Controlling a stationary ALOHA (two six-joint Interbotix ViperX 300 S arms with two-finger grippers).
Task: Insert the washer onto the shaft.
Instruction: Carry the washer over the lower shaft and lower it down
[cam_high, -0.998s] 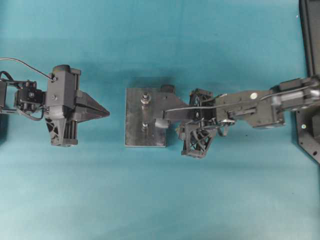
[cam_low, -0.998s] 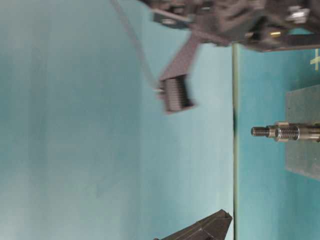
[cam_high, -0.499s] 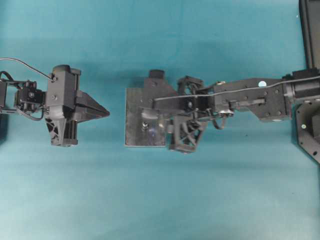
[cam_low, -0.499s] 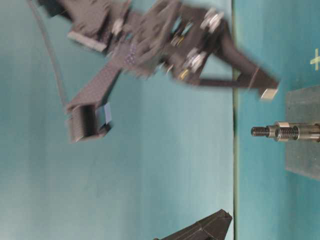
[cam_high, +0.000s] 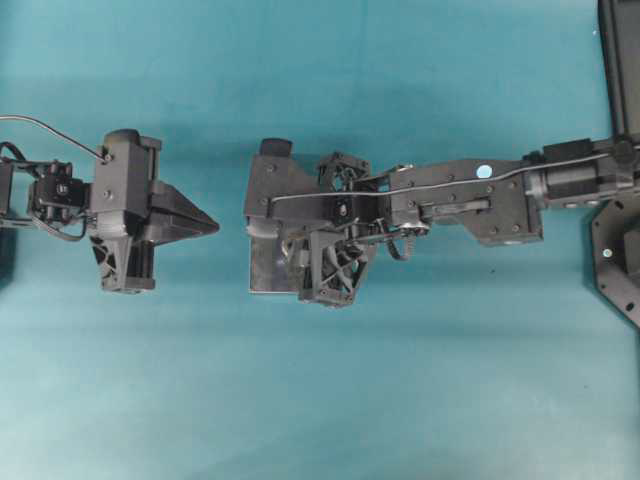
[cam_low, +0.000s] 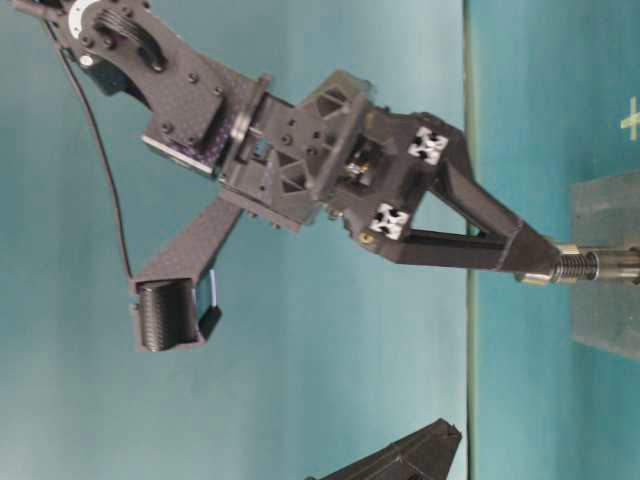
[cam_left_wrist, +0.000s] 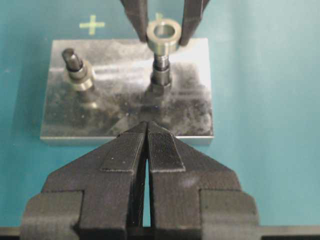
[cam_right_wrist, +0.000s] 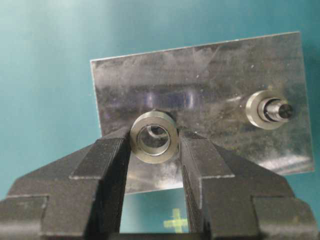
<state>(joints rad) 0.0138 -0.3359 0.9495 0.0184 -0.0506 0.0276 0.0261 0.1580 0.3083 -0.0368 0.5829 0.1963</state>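
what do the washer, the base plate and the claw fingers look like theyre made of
Washer: metal, probably steel; smooth silvery ring with bright glints.
Base plate: metal, dull grey, scuffed and smeared, with faint reflections of the shafts.
Right claw fingers: matte black, likely plastic, flat faces without shine; the left claw pads show fine ribbing, perhaps rubbery grip tape.

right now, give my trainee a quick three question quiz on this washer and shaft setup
1. True or false: the right gripper holds the silver metal ring washer just above the tip of a threaded steel shaft.
2. How many shafts stand on the grey metal base plate? A one, B two, C three.
3. Fill in: the black left gripper is ____.

Key: 1 true. 2 B; the other shaft already carries a ring. 3 shut, holding nothing, short of the plate.
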